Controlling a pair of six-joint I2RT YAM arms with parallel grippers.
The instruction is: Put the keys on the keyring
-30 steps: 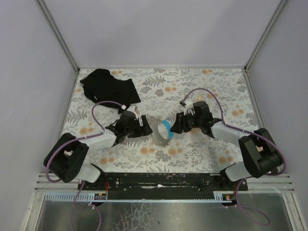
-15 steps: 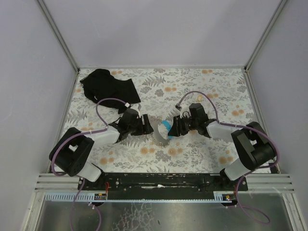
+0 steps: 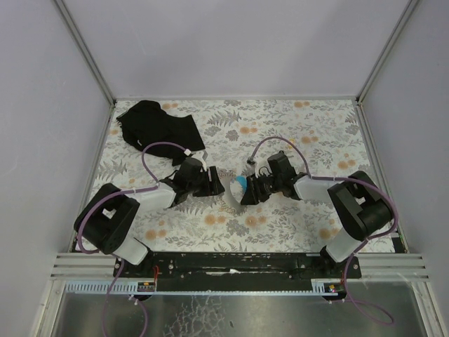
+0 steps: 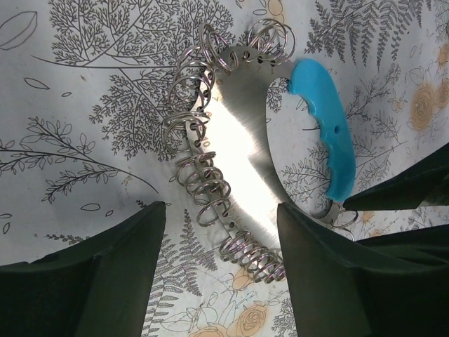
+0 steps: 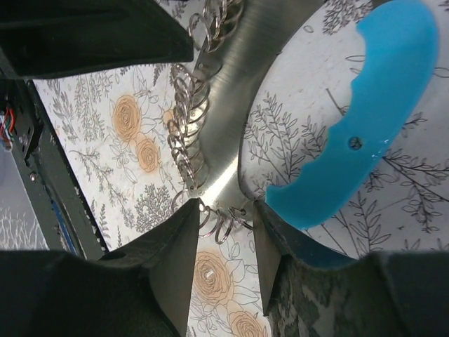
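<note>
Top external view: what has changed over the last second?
Both end effectors stayed near the keyring: the left end effector barely moved, the right end effector moved slightly down, and each now straddles it. Left jaws open; right's grip unclear. Keyring and black cloth stayed put.

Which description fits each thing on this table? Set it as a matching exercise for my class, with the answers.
Things:
1. cloth
2. handle
3. rings
4. curved plate

Descriptions:
A. light blue
B. black, crumpled, at the far left of the table
C. broad, shiny bare metal
D. lined up along the plate's outer edge

Pairs: 1-B, 2-A, 3-D, 4-C
</note>
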